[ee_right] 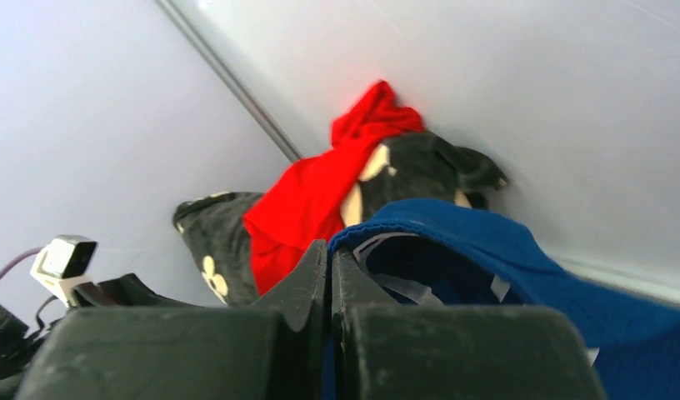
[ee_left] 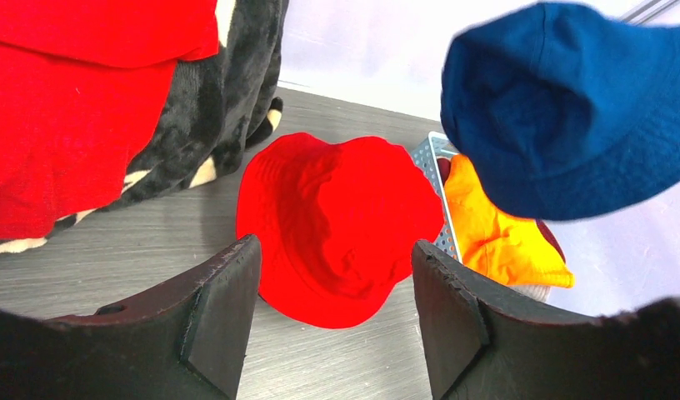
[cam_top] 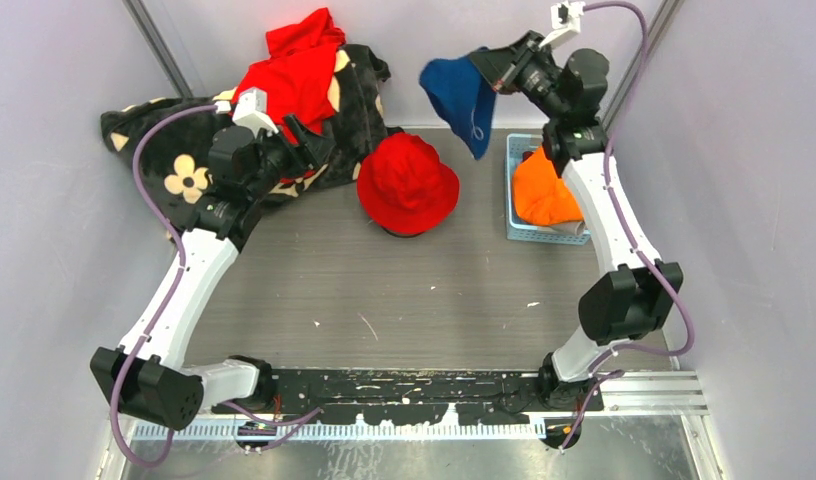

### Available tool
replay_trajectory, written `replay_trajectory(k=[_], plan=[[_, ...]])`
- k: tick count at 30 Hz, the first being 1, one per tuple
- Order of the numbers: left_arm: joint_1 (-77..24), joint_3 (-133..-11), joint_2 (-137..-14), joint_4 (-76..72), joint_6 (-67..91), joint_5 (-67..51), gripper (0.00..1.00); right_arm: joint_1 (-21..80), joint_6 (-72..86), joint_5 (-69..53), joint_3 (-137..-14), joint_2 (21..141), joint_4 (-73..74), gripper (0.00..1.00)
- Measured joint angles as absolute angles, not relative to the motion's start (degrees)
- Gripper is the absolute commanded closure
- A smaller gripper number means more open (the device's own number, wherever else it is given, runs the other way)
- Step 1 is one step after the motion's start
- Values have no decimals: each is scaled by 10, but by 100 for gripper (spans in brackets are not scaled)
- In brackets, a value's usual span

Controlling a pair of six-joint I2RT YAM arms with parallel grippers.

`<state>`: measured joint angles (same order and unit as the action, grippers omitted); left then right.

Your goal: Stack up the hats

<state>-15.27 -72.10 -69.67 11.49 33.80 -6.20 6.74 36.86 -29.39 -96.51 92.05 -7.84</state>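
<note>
Left gripper [ee_left: 335, 250]: spread, empty — hovering near red hat [cam_top: 409, 183], far edge of table [cam_top: 404, 300].
Right gripper [ee_right: 330, 250]: pinching blue hat [cam_top: 459, 95] brim.
Risk: limp hat dangles — may land askew.

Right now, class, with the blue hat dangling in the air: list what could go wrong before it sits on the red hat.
1. The right hand pinches the blue hat only by its edge; it might slip free.
2. It hangs between the red hat and the blue basket, so an early release may miss.
3. The open left hand points at the red hat and could nudge it.
</note>
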Motion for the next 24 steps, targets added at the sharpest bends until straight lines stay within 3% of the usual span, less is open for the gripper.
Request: replay_trajectory(k=[15,24], plan=[[-153,-711,-677,123,338,-60,32,147,522,-340,-1227,1153,-344,99],[-153,-703,-650,132,333,-40,30,189,616,-370,-1247,1240,-453,99]])
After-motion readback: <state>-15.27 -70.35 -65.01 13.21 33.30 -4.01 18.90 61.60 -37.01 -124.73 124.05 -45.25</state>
